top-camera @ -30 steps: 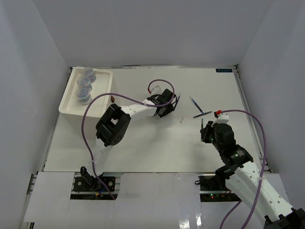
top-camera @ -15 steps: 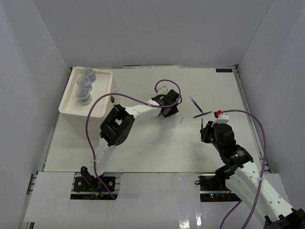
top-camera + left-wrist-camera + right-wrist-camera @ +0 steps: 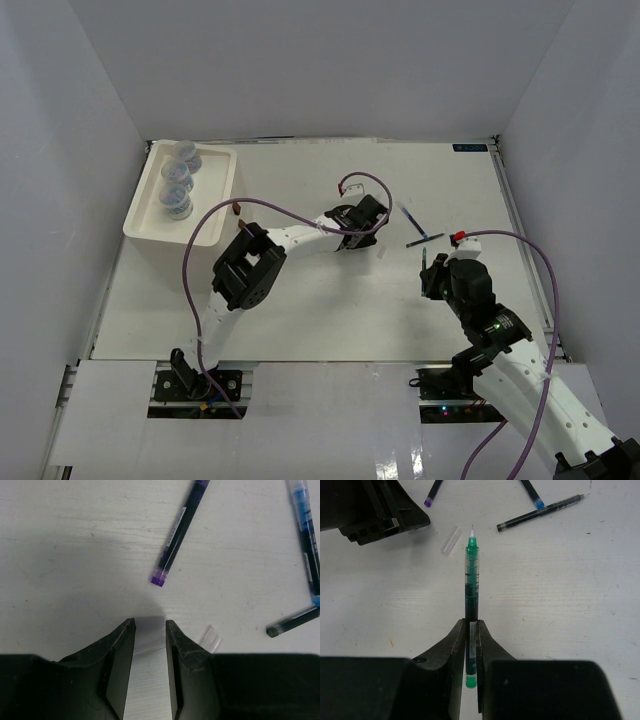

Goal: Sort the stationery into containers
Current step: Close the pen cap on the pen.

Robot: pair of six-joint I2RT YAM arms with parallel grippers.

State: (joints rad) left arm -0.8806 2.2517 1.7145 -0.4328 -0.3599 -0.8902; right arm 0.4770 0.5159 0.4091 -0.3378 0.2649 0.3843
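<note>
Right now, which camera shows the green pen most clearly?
The right wrist view: the green pen shows full length, clamped in the right gripper. Top external gives only a thin dark sliver; left wrist shows none.

A white table [image 3: 330,300] with a faint wood-grain surface fills the floor of a white-walled enclosure. At its far left corner sits a white box unit [image 3: 212,195] with a shallow rimmed tray on top (two small brown knobs show on its right side). Right of centre, three pens lie flat and loose on the tabletop: a dark pen with a purple end [image 3: 180,532], a blue pen [image 3: 307,535] to its right, and a dark slim pen [image 3: 292,621] lying crosswise just beside the blue pen's near end. A small clear cap [image 3: 212,641] lies alone between the purple end and the dark slim pen.
</note>
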